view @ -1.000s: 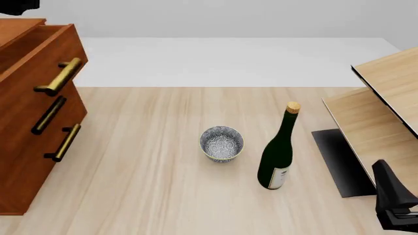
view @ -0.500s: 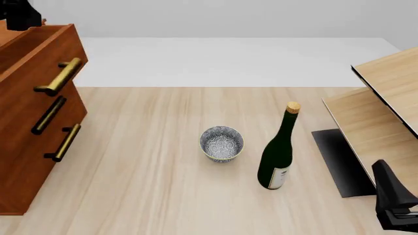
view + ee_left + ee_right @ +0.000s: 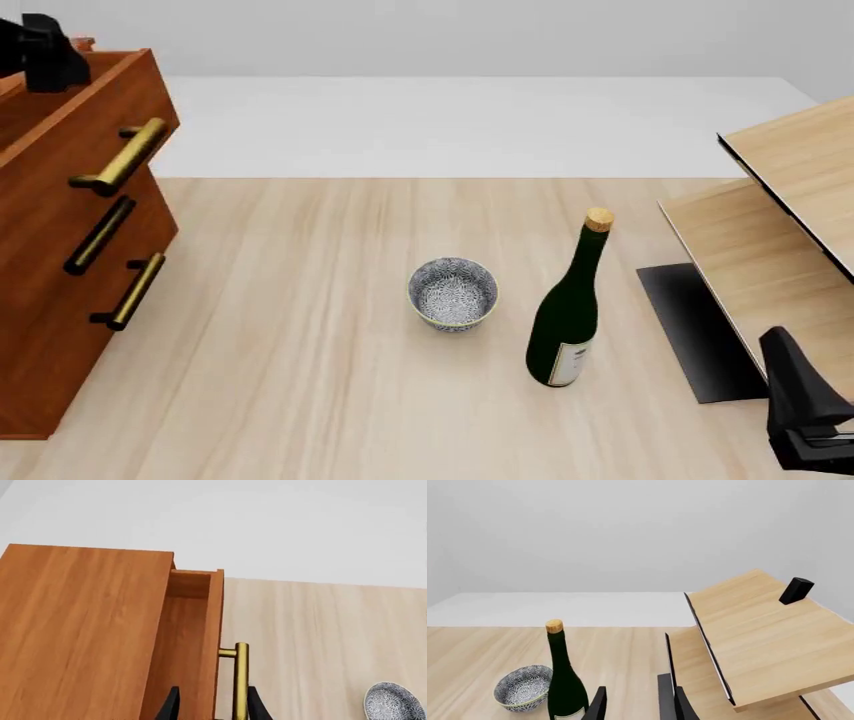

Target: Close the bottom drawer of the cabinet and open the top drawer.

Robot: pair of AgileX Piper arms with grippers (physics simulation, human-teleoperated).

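Note:
The cabinet (image 3: 54,330) stands at the table's left edge. Its top drawer (image 3: 94,110) is pulled out past the two below, with its brass handle (image 3: 127,155) in front. The bottom drawer (image 3: 74,350) sits flush with the middle one. My left gripper (image 3: 43,55) is open and empty, high over the top drawer's left end. In the left wrist view its fingertips (image 3: 172,707) stand either side of the drawer front (image 3: 215,645) and handle (image 3: 241,680), above them. My right gripper (image 3: 807,430) is open and empty at the front right.
A patterned bowl (image 3: 453,292) and a green bottle (image 3: 567,320) stand mid-table. Tilted pale wood panels (image 3: 787,230) over a dark mat (image 3: 694,330) fill the right side. A small black block (image 3: 796,590) sits on the upper panel.
My left gripper has come down into the front view at the top left, toward the open top drawer. The drawers, the bowl, the bottle and my right arm have not moved.

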